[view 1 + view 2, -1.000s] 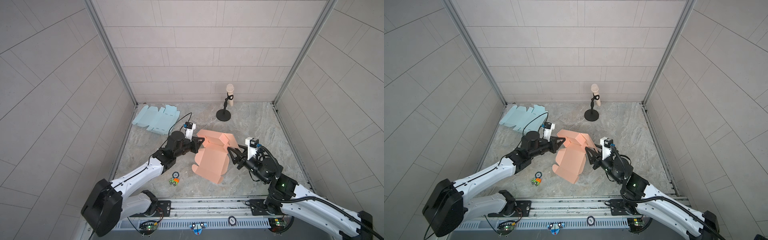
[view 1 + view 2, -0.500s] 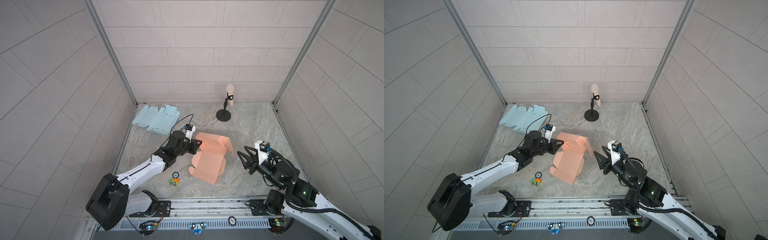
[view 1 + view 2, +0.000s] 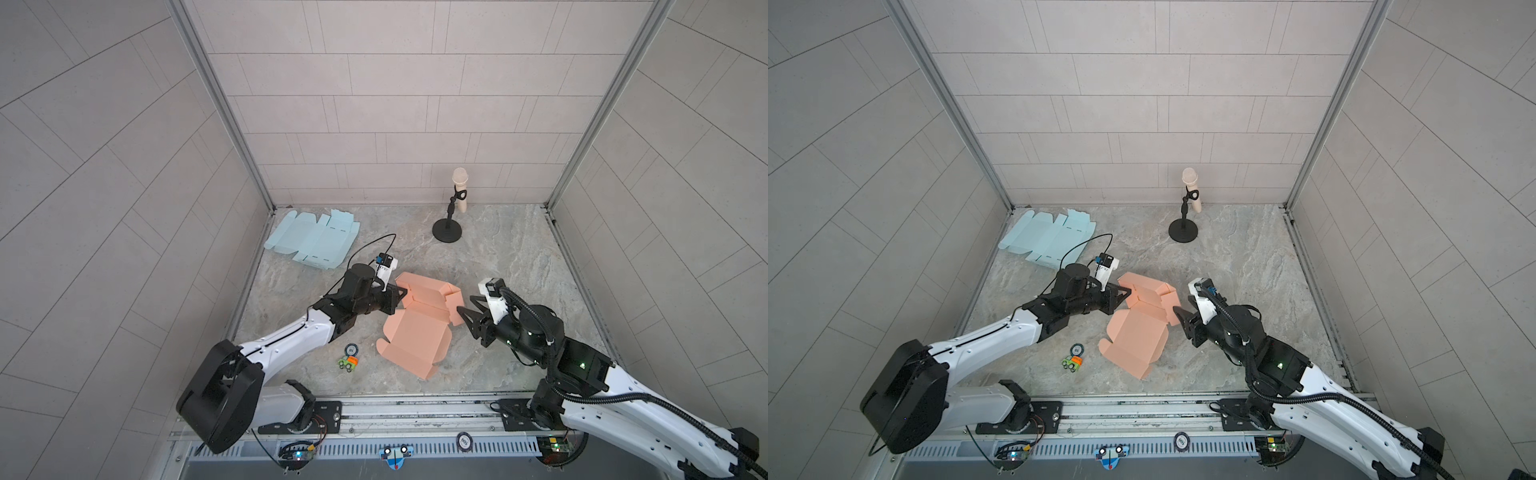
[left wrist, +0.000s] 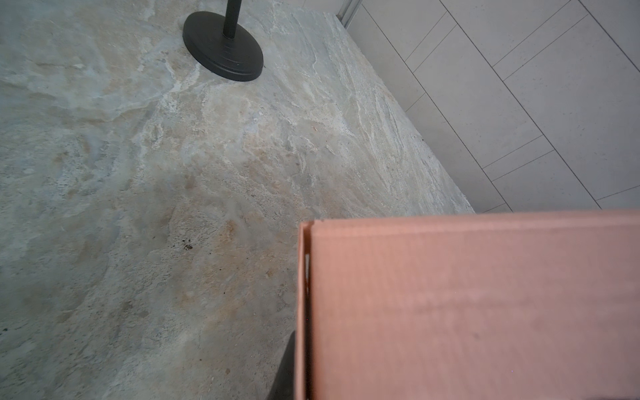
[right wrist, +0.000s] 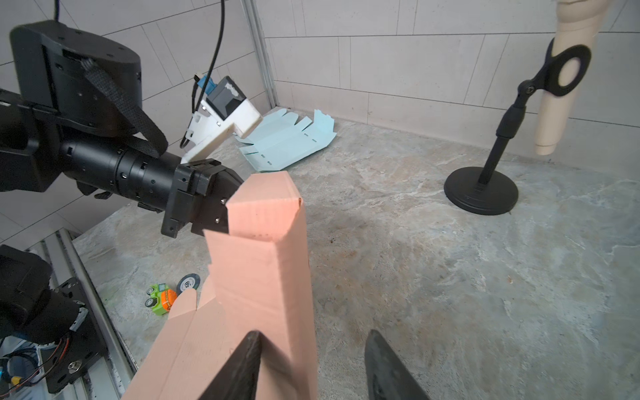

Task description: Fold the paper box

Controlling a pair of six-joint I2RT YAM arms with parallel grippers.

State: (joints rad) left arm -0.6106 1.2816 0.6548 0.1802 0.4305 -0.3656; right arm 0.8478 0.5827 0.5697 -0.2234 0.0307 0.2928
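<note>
Since the earlier frames, the right gripper (image 3: 464, 302) has swung out toward the table's right edge and come back in, and it now sits just beside the right-hand flaps of the paper box (image 3: 415, 332). Its jaws stand spread, and the right wrist view shows one finger against the raised wall with nothing pinched. The left gripper (image 3: 397, 297) is pressed together on the box's rear left corner and holds that wall upright.

The box lies near the middle of the table (image 3: 519, 249), a little toward the front edge. By my reading the fold is partway done: the rear walls are creased and standing, while the large front panel and its small tabs lie flat. The side flaps still need tucking and the lid closing.

At the rear left corner a flat blue cardboard blank (image 3: 311, 239) lies untouched.
</note>
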